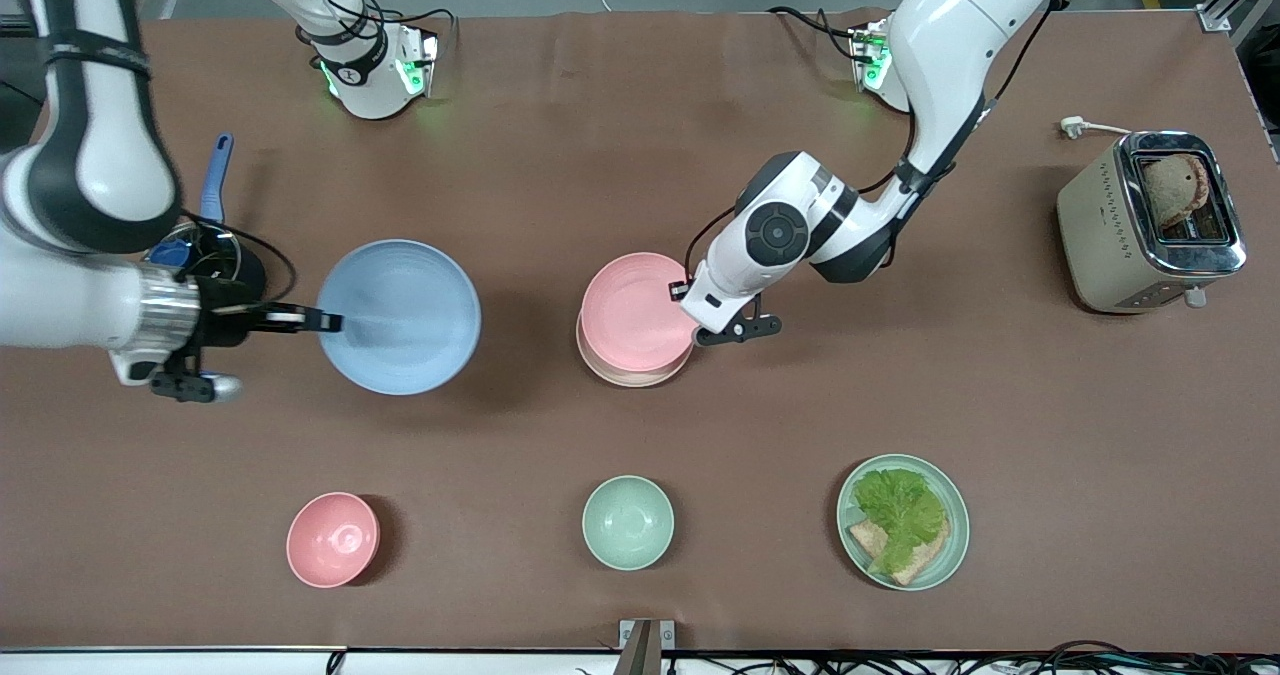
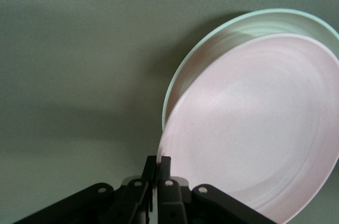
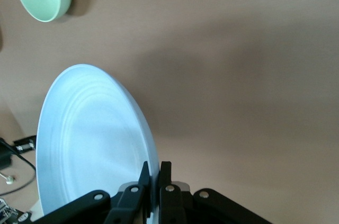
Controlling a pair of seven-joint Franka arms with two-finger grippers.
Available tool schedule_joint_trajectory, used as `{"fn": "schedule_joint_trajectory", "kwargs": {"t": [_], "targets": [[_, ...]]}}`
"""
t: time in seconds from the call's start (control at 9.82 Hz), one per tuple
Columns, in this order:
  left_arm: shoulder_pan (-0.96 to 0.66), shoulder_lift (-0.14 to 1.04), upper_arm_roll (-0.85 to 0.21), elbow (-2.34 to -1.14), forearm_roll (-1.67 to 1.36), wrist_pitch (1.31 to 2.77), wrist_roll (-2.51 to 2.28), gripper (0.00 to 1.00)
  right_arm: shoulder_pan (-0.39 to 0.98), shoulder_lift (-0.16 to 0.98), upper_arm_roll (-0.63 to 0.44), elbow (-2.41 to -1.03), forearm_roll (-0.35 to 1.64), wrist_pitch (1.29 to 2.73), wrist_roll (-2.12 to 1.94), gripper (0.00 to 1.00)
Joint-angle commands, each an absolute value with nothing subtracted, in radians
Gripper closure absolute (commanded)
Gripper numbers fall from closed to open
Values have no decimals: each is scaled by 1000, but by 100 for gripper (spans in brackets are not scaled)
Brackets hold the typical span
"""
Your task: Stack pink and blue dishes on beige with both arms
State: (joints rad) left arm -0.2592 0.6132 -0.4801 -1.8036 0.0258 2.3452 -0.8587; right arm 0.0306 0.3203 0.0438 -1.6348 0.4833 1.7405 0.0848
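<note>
The light blue plate (image 1: 400,317) hangs above the table toward the right arm's end, casting a shadow below it. My right gripper (image 1: 330,322) is shut on its rim; in the right wrist view the blue plate (image 3: 90,144) stands on edge between the fingers of the right gripper (image 3: 155,173). The pale pink plate (image 1: 638,312) sits over the beige plate (image 1: 630,377) in mid-table, slightly offset. My left gripper (image 1: 688,295) is shut on the pink plate's rim. In the left wrist view the pink plate (image 2: 254,128) tilts over the beige plate (image 2: 212,49), pinched by the left gripper (image 2: 158,168).
Nearer the front camera stand a pink bowl (image 1: 333,539), a mint-green bowl (image 1: 628,522) and a pale green plate (image 1: 950,545) with lettuce and bread. A toaster (image 1: 1150,220) holding bread stands at the left arm's end. A blue-handled utensil (image 1: 215,180) lies by the right arm.
</note>
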Motion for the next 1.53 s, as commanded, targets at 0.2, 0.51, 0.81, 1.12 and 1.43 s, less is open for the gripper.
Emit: {"fn": "schedule_joint_trajectory", "kwargs": {"t": [0.2,0.51,0.81,1.12,1.43], "targets": [[-264,673,-471,-1812,92,2413,-859,95,98,308,113,-1707,463,1893,204,100],[-241,629,-472,-1783,92,2376,-893,0,146,340,130,-1707,436,1923,216,100],[-103,445,-471,-1590,141,2029,-836,0,179,351,190,-1822,430,2138,271,100],[58,384,-472,-1399,215,1772,-579,0,208,429,255,-1827,430,2230,311,100],[251,269,-480,-1399,201,1743,-251,0,264,479,259,-1859,430,2356,311,98]]}}
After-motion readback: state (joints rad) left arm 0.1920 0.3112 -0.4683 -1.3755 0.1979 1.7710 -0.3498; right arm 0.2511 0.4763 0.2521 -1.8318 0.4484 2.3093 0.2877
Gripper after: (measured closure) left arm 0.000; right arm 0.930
